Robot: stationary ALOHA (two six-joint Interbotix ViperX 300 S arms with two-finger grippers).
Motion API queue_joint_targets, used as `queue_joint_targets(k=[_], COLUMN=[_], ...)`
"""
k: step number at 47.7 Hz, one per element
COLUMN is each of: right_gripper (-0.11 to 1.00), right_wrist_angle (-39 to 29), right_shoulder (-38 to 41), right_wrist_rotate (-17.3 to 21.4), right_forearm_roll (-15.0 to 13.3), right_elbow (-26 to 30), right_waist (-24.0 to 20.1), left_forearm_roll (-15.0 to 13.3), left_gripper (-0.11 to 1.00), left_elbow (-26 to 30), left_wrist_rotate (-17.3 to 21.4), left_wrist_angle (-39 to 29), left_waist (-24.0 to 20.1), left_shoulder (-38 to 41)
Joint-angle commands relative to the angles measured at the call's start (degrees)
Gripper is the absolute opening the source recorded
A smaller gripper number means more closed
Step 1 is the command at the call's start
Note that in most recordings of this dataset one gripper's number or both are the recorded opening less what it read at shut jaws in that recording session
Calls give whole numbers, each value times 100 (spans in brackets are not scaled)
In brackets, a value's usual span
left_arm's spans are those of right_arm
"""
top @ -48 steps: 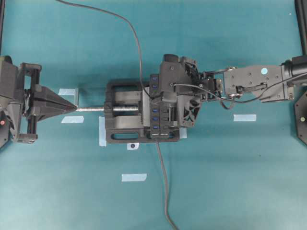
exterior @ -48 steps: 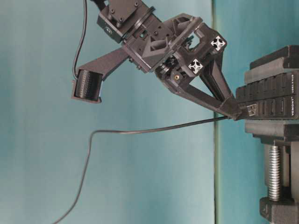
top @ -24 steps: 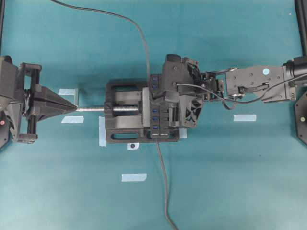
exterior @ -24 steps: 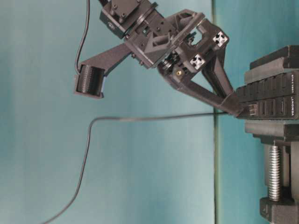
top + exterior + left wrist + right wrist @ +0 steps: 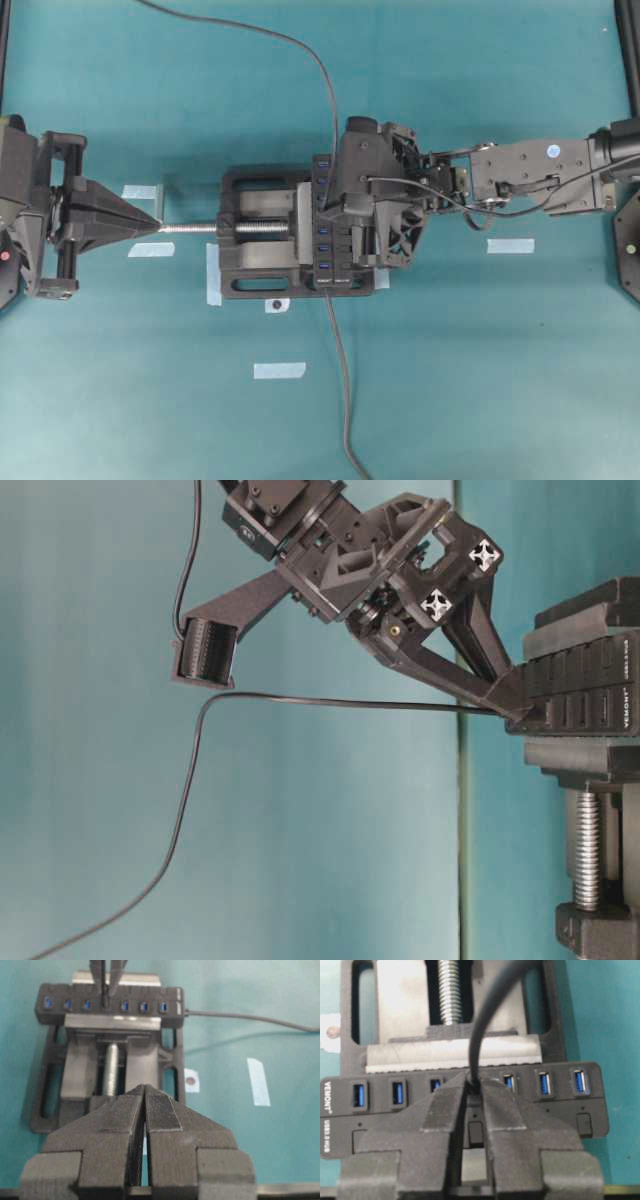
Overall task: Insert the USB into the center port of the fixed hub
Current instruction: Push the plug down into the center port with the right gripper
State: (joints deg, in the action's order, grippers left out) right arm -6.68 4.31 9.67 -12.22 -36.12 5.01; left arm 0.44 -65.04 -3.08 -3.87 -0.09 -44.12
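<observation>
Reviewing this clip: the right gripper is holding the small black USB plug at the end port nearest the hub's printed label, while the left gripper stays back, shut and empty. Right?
Not quite. The right gripper holds the small black USB plug at the centre port of the long black seven-port hub, not an end one: the right wrist view shows three blue slots on either side. The left gripper is indeed back, shut and empty.

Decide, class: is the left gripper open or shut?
Shut. The left gripper has its two pads pressed together with nothing between them.
</observation>
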Motion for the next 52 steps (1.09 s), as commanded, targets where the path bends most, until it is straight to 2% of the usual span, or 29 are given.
queue_joint_targets(k=[1,16,52], right_gripper=[8,8,8], right_wrist_angle=[-79,-387,-404], right_shoulder=[9,114,193], right_wrist_rotate=[53,44,53], right_forearm_roll=[9,0,9], right_elbow=[9,18,114], right_waist=[-26,-123,-149], left_forearm_roll=[9,9,9], left_gripper=[0,0,0], left_elbow=[97,97,88], left_wrist_rotate=[-9,-9,-9], left_wrist_angle=[53,53,62], left_waist=[0,0,-9], left_shoulder=[18,9,9])
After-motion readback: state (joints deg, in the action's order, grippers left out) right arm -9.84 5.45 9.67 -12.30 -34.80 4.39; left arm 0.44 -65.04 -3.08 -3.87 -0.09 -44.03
